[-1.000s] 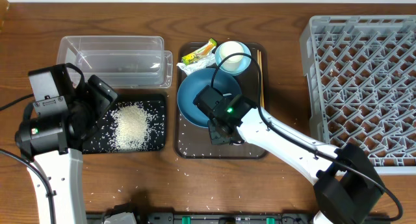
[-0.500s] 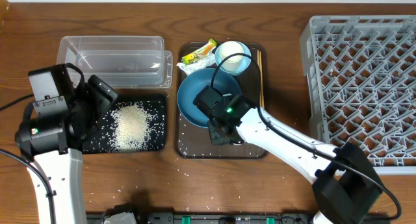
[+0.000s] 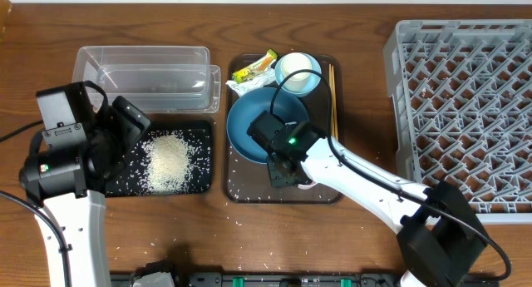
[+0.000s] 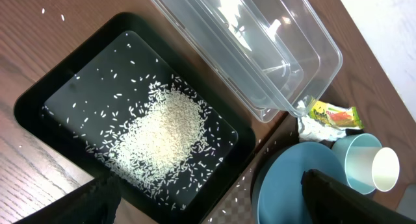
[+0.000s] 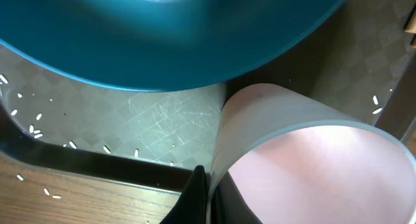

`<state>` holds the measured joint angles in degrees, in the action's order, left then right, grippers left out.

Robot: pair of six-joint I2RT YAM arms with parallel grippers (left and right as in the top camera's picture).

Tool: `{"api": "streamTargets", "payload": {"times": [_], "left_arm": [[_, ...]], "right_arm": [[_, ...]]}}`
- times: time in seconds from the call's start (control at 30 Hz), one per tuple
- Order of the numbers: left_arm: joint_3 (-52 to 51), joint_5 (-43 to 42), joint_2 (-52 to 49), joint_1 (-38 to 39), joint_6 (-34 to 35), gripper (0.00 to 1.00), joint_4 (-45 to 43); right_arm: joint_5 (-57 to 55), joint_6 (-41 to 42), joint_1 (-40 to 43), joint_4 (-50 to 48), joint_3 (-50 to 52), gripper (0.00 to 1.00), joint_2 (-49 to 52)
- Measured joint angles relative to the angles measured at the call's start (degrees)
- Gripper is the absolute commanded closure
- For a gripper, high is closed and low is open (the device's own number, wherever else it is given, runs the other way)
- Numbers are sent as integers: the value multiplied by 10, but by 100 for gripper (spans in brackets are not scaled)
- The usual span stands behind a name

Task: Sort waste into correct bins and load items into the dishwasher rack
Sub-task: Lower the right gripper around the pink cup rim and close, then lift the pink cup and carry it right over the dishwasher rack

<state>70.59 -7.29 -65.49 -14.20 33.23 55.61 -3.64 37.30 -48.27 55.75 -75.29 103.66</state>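
My right gripper (image 5: 209, 195) is shut on the rim of the small pinkish-white cup (image 5: 305, 165), low over the brown serving tray, just in front of the dark blue dish (image 3: 248, 125). In the overhead view my right gripper (image 3: 288, 170) hides the cup. The light blue bowl (image 3: 298, 73), the yellow-green wrapper (image 3: 255, 67), the white paper scrap (image 3: 241, 87) and the chopsticks (image 3: 332, 96) lie at the tray's far end. The rice heap (image 3: 169, 160) lies in the black tray (image 3: 199, 183). My left gripper (image 4: 214, 208) is open above that tray. The clear tub (image 3: 141, 75) holds nothing.
The grey dishwasher rack (image 3: 465, 112) fills the right side of the table. The brown serving tray (image 3: 320, 191) lies in the middle, with loose rice grains on it and on the wood in front of it.
My right arm has shifted very slightly with the cup in its jaws. Nothing else has moved.
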Motion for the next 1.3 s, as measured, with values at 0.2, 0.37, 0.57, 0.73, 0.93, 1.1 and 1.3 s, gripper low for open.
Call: {"api": "streamTargets", "payload": {"times": [0.2, 0.37, 0.57, 0.73, 0.93, 1.1, 1.3], "left_arm": [[0, 0, 0, 0, 0, 9, 0], [0, 0, 0, 0, 0, 9, 0], [0, 0, 0, 0, 0, 9, 0], [0, 0, 0, 0, 0, 8, 0], [0, 0, 0, 0, 0, 8, 0], [0, 0, 0, 0, 0, 8, 0], [0, 0, 0, 0, 0, 9, 0]], "right_arm": [[0, 0, 0, 7, 0, 99, 0], [3, 0, 2, 24, 0, 99, -9], [8, 0, 19, 40, 0, 99, -74], [9, -3, 33, 51, 0, 99, -147], [13, -30, 68, 73, 0, 99, -226], [13, -71, 135, 83, 0, 99, -289], [21, -135, 262, 92, 0, 99, -335]]}}
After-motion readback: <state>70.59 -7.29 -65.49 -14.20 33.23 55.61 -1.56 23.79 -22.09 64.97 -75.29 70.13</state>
